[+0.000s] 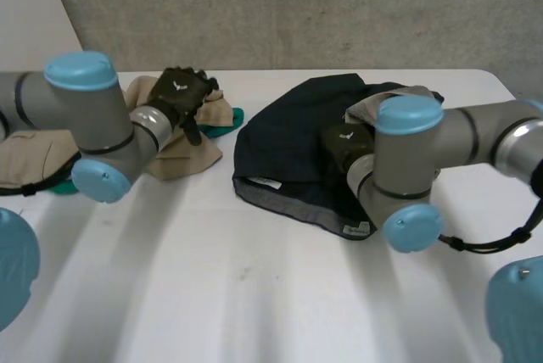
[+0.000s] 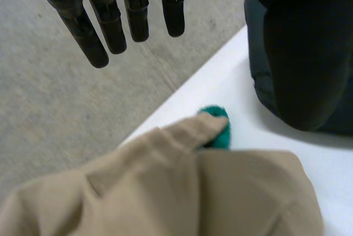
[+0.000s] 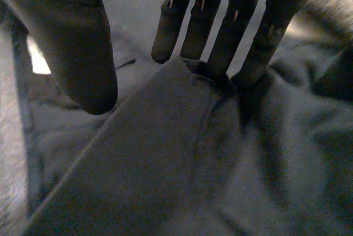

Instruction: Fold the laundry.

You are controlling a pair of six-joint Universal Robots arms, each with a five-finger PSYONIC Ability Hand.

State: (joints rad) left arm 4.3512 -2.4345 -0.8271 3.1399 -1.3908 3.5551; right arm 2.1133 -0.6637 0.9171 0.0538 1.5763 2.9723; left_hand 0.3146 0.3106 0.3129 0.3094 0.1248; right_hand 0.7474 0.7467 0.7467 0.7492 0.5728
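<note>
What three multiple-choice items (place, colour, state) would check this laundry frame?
1. The right hand rests on: A the dark garment; B a basket; C a shelf.
2. The cloth peeking from under the tan cloth is: A red; B green; C yellow.
3. The left hand has its fingers: A curled round cloth; B straight, holding nothing; C pinching a sock.
Key: 1 A, its straight fingers touch dark fabric in the right wrist view. 2 B, the green cloth shows past the tan edge. 3 B, they hang straight above the tan cloth in the left wrist view.
</note>
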